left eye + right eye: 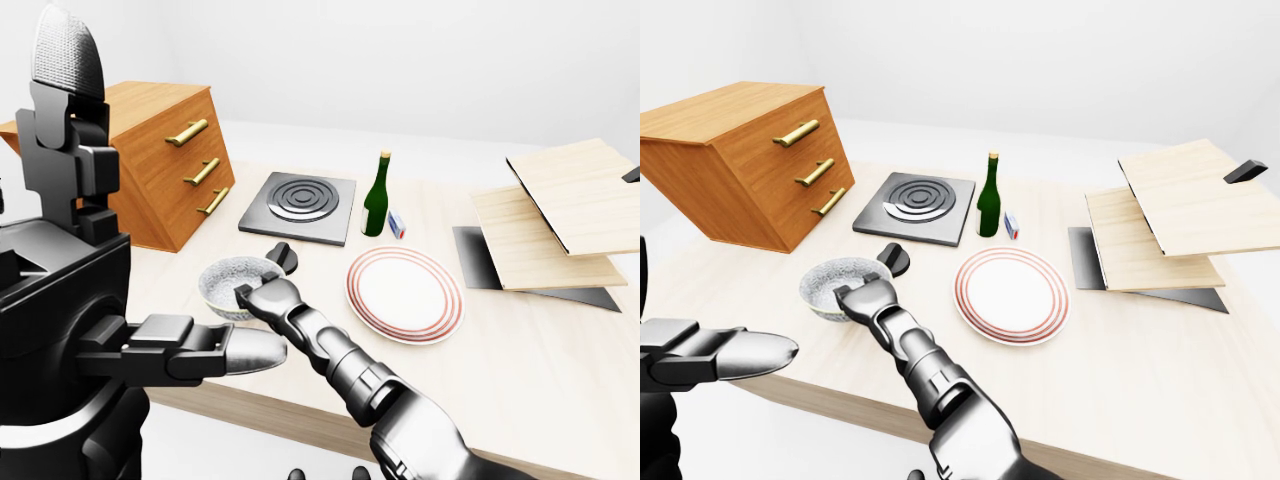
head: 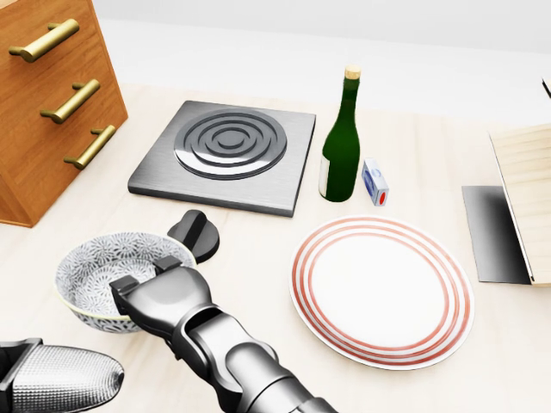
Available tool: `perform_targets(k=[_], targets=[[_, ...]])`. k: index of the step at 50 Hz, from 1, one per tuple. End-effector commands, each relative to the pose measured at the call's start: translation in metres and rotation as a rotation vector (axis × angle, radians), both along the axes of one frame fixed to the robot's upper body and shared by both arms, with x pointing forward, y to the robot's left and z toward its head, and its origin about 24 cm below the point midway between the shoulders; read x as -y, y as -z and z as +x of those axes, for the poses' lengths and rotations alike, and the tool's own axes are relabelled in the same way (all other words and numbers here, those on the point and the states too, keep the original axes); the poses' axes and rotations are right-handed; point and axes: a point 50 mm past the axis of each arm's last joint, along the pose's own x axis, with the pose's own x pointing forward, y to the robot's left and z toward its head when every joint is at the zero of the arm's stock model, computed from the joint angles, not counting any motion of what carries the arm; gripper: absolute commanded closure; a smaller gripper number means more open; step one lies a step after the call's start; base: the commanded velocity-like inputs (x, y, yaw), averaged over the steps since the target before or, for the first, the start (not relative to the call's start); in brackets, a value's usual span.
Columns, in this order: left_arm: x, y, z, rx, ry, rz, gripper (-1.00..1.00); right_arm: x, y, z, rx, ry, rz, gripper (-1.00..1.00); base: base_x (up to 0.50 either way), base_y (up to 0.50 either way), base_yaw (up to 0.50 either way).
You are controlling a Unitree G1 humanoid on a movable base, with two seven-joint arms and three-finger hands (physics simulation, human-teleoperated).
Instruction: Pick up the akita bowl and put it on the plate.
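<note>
The akita bowl, white with a grey speckled pattern, sits on the wooden table at the lower left of the head view. My right hand reaches up from the bottom edge to the bowl's right rim. Two fingers lie over the rim, while the thumb stands apart beside the bowl, so the hand is open. To the right lies the white plate with red rings, with nothing on it. My left hand hovers low at the left, fingers stretched out, below the bowl in the left-eye view.
A wooden drawer cabinet stands at the upper left. Above the bowl are a grey hob, a green bottle and a small box. Stacked wooden boards lie at the right. The table's near edge runs below my arms.
</note>
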Motion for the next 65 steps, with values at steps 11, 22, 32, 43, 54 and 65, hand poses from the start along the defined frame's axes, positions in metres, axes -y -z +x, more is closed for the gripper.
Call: perform_targets(k=[11, 22, 32, 43, 54, 65], targets=[[0.004, 0.003, 0.001, -0.001, -0.008, 0.014, -0.91, -0.004, -0.026, -0.004, -0.117, -0.027, 0.102, 1.0, 0.0, 0.0, 0.0], [0.006, 0.004, 0.001, 0.008, -0.031, 0.047, -0.91, -0.012, -0.072, -0.027, -0.174, -0.185, 0.2, 1.0, 0.0, 0.0, 0.0], [0.007, 0.006, 0.001, 0.0, -0.036, 0.05, -0.91, -0.014, -0.115, -0.016, -0.143, -0.247, 0.276, 1.0, 0.0, 0.0, 0.0], [0.012, 0.005, 0.001, 0.017, -0.05, 0.082, -0.91, -0.004, -0.178, -0.024, -0.087, -0.383, 0.474, 1.0, 0.0, 0.0, 0.0], [0.015, 0.004, 0.002, 0.033, -0.068, 0.102, -0.91, 0.015, -0.176, -0.02, -0.102, -0.379, 0.544, 1.0, 0.0, 0.0, 0.0], [0.014, 0.005, 0.002, 0.025, -0.08, 0.108, -0.91, 0.036, -0.173, -0.009, -0.102, -0.335, 0.563, 1.0, 0.0, 0.0, 0.0]])
